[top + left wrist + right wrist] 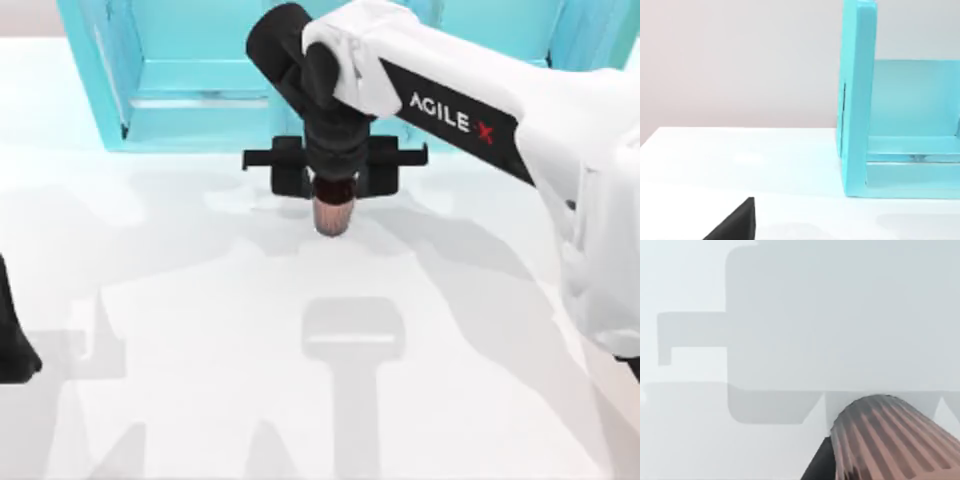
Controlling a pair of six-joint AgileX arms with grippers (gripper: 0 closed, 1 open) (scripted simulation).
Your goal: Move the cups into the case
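**Status: one ribbed cup held by the right gripper in front of the case**

1. Count of items. One cup is visible: the reddish-brown ribbed cup (332,213). One turquoise case (180,90) stands at the far edge of the white table (200,350), from about 11 to 1 o'clock in the top view, with its open front toward the table centre.

2. Right arm. The white AgileX right arm (520,130) reaches in from 3 o'clock toward 12 o'clock. The right gripper (334,190) points down just in front of the lower front edge of the case. Its fingers are closed on the upper part of the ribbed cup, which hangs below them with the lower end protruding. In the right wrist view the ribbed cup (895,440) is close to the camera, its vertical ribs distinct, with one dark finger (821,465) against its side and the table below it. Whether the cup touches the table cannot be determined.

3. Left arm. The left gripper (15,340) is parked at 9 o'clock, at the table edge. Its finger opening cannot be told. The left wrist view shows one side wall of the case (857,100) and its interior.
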